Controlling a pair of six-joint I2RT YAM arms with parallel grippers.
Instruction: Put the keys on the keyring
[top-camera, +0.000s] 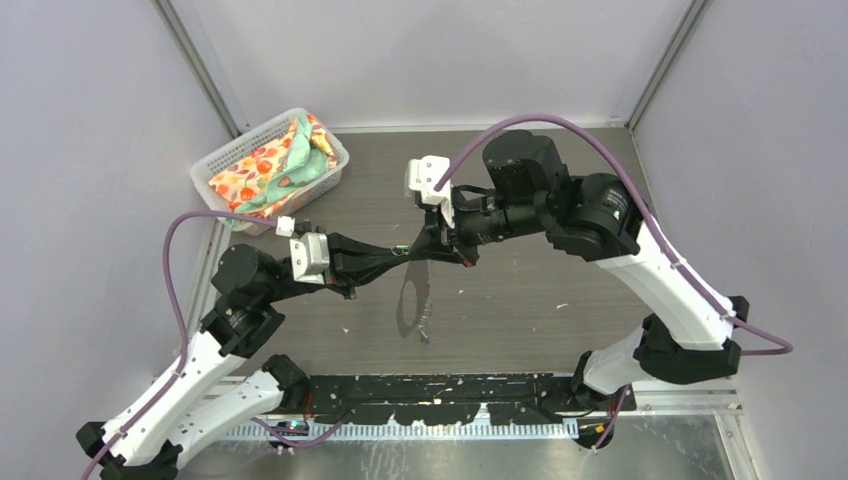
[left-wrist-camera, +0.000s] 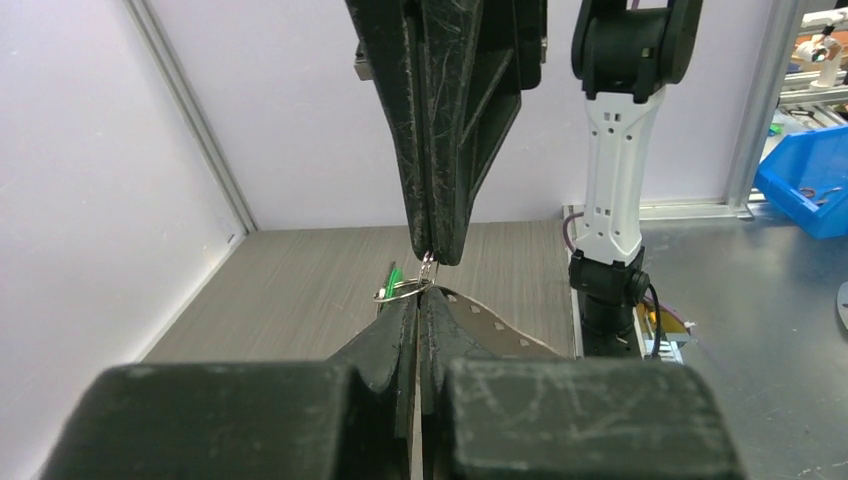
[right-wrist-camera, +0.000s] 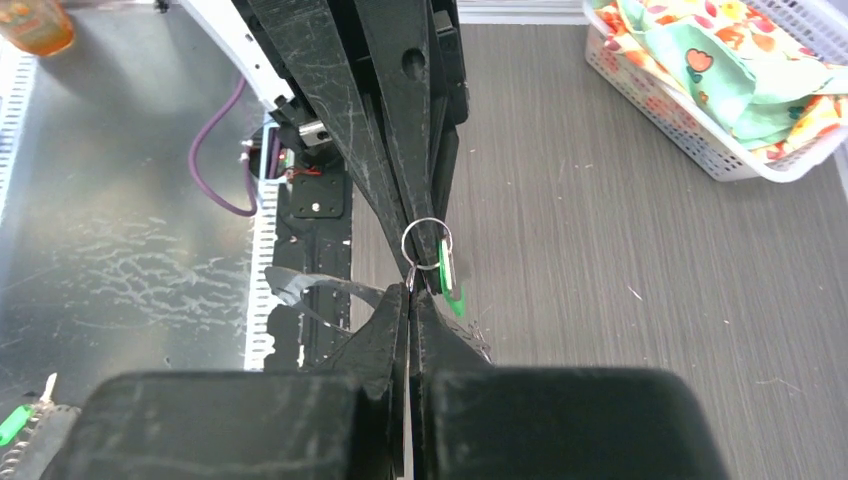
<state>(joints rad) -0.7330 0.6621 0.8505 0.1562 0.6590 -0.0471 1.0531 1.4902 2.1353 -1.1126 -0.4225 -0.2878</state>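
Keys come first. Closest to the arm bases, a tiny blue speck (top-camera: 428, 341) hangs in the air at the low end of the keyring. It may be the blue key, but it is too small to be sure.

A bit further out, the two arms meet tip to tip above the middle of the surface. The right gripper is squeezed narrow. The keyring (left-wrist-camera: 492, 324), a floppy grey loop, seems to come out by its tip and hang down, but I cannot tell just what it pinches. The left gripper is squeezed narrow too, and it nips a small silver ring (right-wrist-camera: 424, 243). The green key (right-wrist-camera: 447, 275) dangles from that ring, right beside both tips.

Far at the back sits a white basket (top-camera: 222, 155) with bright cloth in it, well away from the work.

I think the green key is being joined to the loop now, and the blue one is already on it.

Things could go wrong here. The small ring is thin and smooth, so it could slip out of the pinch and the green key would drop. The loop is floppy and may swing or twist away. The tips are so close that one push could knock the other.
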